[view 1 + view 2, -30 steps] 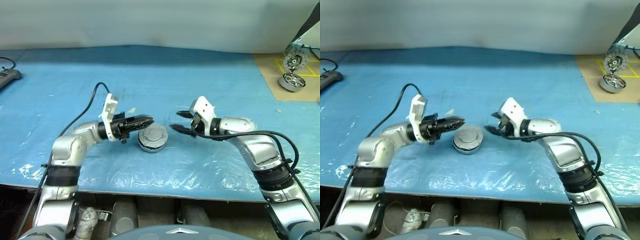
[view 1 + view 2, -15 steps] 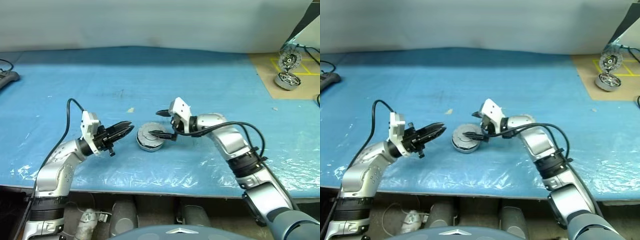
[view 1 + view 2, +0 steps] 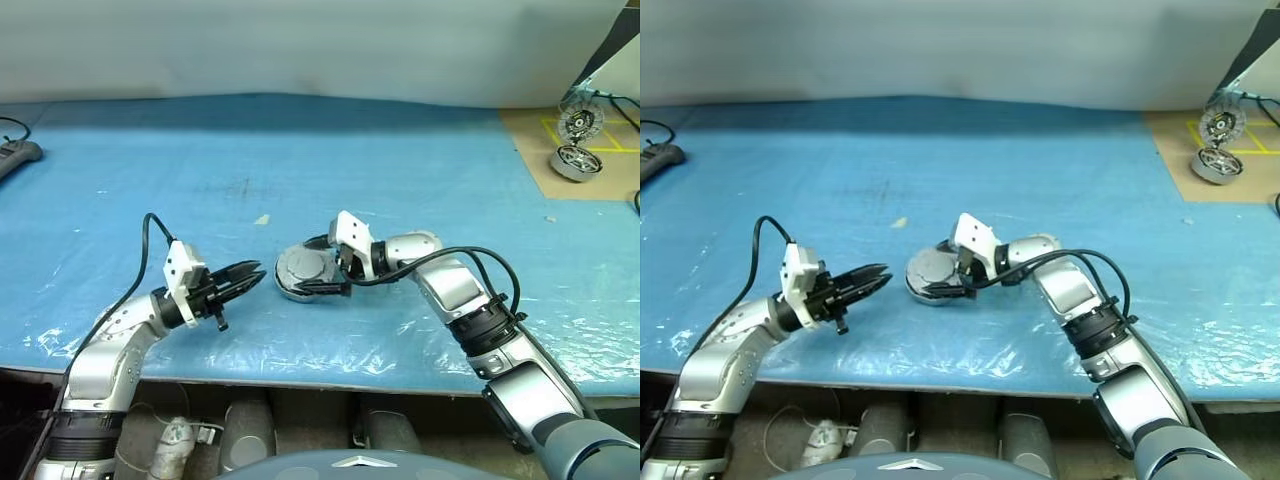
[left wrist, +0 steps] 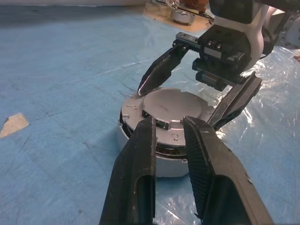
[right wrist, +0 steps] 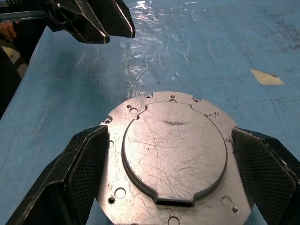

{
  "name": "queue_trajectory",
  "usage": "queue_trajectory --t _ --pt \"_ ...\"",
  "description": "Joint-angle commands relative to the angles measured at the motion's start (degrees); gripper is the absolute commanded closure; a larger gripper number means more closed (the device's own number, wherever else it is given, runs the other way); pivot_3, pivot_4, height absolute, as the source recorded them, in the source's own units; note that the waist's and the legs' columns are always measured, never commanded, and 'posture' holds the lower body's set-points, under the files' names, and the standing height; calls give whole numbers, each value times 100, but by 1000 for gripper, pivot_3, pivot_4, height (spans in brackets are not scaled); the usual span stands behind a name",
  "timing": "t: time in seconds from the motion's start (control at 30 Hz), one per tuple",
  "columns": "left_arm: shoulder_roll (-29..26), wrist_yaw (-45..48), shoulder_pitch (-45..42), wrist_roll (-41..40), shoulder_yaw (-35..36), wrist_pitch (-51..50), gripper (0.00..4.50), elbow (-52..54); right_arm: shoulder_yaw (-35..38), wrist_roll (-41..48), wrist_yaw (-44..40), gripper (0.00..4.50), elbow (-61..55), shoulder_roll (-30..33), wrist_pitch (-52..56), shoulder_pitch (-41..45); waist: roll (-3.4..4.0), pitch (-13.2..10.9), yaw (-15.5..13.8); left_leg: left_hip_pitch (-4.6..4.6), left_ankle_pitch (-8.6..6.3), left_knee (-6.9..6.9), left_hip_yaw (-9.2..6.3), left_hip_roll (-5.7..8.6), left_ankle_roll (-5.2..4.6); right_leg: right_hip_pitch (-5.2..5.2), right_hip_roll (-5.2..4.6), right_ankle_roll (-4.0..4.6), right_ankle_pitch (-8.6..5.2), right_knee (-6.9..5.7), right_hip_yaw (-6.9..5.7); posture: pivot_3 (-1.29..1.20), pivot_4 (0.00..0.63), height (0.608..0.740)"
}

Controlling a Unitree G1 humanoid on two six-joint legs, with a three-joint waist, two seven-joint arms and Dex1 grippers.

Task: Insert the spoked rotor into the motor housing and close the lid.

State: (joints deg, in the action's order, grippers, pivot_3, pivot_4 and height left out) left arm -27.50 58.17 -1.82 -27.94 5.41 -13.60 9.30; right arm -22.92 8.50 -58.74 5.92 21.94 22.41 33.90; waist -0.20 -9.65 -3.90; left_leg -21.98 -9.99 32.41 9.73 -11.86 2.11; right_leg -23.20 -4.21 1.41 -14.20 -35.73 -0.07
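Note:
The motor housing point(image 3: 296, 290) rests on the blue sheet near the middle of the table. The lid point(image 3: 302, 267) lies on top of it, smooth grey face up, also visible in the right wrist view point(image 5: 174, 149). My right gripper point(image 3: 314, 268) is open, one finger point(image 5: 89, 159) on each side of the lid's rim; I cannot tell whether they touch it. To the left, apart from the housing, my left gripper point(image 3: 257, 271) is shut and holds nothing, pointing at the housing point(image 4: 140, 147). The spoked rotor is on the brown board at the far right.
A brown board point(image 3: 535, 150) with yellow tape marks lies at the far right and carries two round metal parts point(image 3: 573, 161). A dark power strip point(image 3: 18, 153) sits at the far left. A small tape scrap point(image 3: 261, 219) lies behind the housing. The table's front edge is close below both arms.
My right gripper moved left and down, opening wider, and now straddles the lid. My left gripper drew back to the left and down, away from the housing, still shut.

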Motion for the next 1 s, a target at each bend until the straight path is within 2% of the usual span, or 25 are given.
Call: queue_trajectory --t 0.03,0.1,0.2,0.43,0.73,0.8,1.0 --pt "-35 -68 -70 79 -92 116 3525 93 -53 -134 -26 206 20 -5 -194 -26 0 0 7 -1 0 0 0 0 0 0 0 0 0 1 1 0 150 740" --pt "1 -166 -179 62 -75 88 3525 40 -45 -149 -13 589 30 -24 -174 -36 0 0 7 -1 0 -1 1 1 0 -1 0 0 0 1 1 0 150 740" --pt "-24 -208 -281 19 -49 61 3525 16 -4 -216 121 1556 98 -87 -161 10 -1 1 7 0 0 0 1 0 0 -1 0 0 0 -1 0 0 150 740" --pt "-94 -344 -186 15 -48 -28 3525 203 265 27 183 1557 -13 -288 163 162 -2 1 21 3 0 5 1 0 0 0 1 0 0 -8 3 0 150 740" --pt "-126 -705 -257 -146 -138 -539 3525 888 -24 -380 373 1557 231 -331 60 -77 -2 1 16 4 0 5 1 0 0 2 0 0 0 -7 2 0 150 740" --pt "-136 -744 -277 -166 -129 -629 3525 959 63 -232 395 1557 333 -452 308 -144 -3 2 35 14 0 5 2 0 0 9 1 0 0 -8 4 0 150 740" --pt "-172 -712 -229 -150 -153 -647 3525 964 -258 -755 607 1557 803 -403 -62 -261 -2 8 98 55 -1 2 4 1 0 49 0 1 -1 -8 9 0 150 740"
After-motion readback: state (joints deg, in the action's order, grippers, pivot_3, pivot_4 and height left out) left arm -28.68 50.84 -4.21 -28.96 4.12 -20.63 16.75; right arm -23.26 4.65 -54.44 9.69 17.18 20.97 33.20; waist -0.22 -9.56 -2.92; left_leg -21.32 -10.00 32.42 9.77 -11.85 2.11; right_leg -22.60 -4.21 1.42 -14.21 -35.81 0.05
